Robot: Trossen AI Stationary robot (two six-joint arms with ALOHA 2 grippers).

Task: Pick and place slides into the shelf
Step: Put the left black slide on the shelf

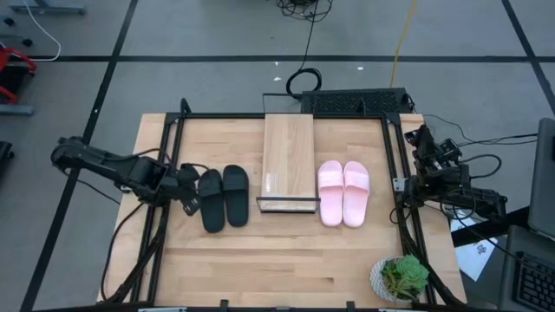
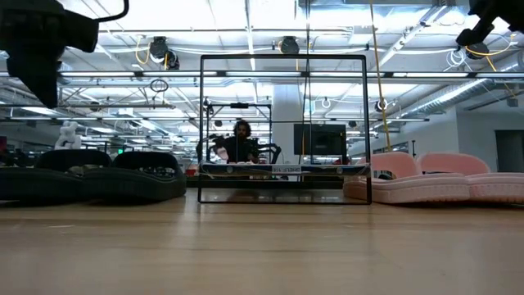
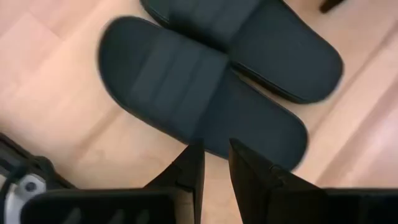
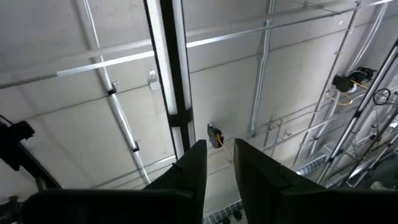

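Two black slides [image 1: 224, 198] lie side by side, soles down, on the table left of the shelf [image 1: 288, 160]. The shelf is a narrow light-wood board with a dark rail at its near end. Two pink slides [image 1: 343, 192] lie soles down to its right. My left gripper [image 3: 214, 163] hovers just left of the black pair [image 3: 199, 93], fingers a narrow gap apart with nothing between them. My right gripper [image 4: 219, 158] is folded back at the table's right edge [image 1: 431, 165] and points up at the ceiling, fingers also narrowly apart and holding nothing.
A small potted plant [image 1: 401, 279] stands at the near right corner. Dark frame rails [image 1: 392, 173] run along the table's left and right sides. A black box with cables [image 1: 351, 102] sits behind the shelf. A person [image 2: 241, 141] sits far behind the table.
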